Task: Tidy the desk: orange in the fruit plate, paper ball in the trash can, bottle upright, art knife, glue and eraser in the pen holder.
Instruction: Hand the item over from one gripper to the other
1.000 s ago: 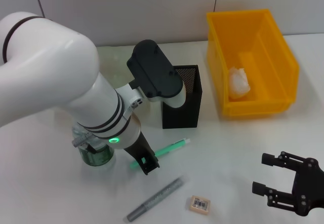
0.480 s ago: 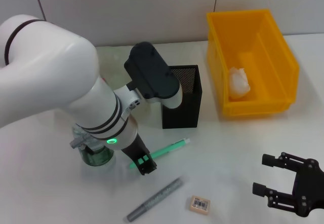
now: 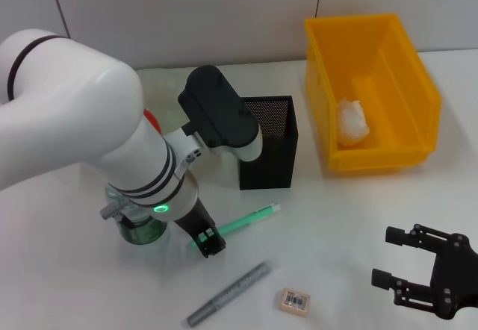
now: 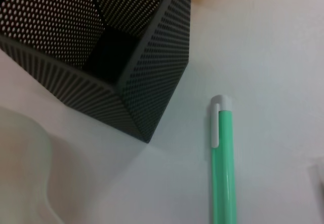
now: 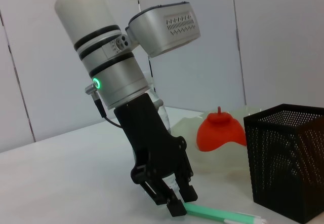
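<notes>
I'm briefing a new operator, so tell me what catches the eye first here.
The big white left arm fills the left of the head view, its left gripper down at one end of the green pen in front of the pen holder. At the far right stands the trash can with the paper ball inside. The right gripper waits open at the near right corner.

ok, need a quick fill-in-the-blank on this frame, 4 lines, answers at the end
1. The paper ball lies inside the yellow ____.
2. The left gripper is down at one end of the ____ pen.
3. The eraser lies on the table next to the ____ marker.
4. The orange sits in the fruit ____, left of the pen holder.

Answers: trash can; green; grey; plate
</notes>
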Controlling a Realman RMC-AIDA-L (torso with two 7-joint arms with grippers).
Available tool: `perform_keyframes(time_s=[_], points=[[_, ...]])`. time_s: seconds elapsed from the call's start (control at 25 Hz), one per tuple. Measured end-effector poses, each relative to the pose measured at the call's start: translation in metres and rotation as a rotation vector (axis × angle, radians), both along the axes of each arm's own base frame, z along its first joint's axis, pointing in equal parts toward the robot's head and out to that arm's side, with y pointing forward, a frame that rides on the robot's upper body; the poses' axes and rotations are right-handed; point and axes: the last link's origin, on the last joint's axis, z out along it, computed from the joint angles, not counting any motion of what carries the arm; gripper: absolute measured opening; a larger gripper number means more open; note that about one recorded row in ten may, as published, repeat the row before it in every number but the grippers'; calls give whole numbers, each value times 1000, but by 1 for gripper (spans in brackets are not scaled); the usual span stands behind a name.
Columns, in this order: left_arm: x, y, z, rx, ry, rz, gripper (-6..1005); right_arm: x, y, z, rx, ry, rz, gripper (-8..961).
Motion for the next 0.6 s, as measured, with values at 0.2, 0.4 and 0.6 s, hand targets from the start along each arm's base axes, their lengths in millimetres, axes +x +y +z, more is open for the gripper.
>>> perform_keyframes(time_s=[0.2,0.4,0.6], points=[[-2,1,0,1,5,4,309,0,0,0,0,0,0,616],[-3,2,0,1,14,7,305,0,0,0,-1,0,2,614],[-4,3,0,7,24,2,300,0,0,0,-2,0,2,612]])
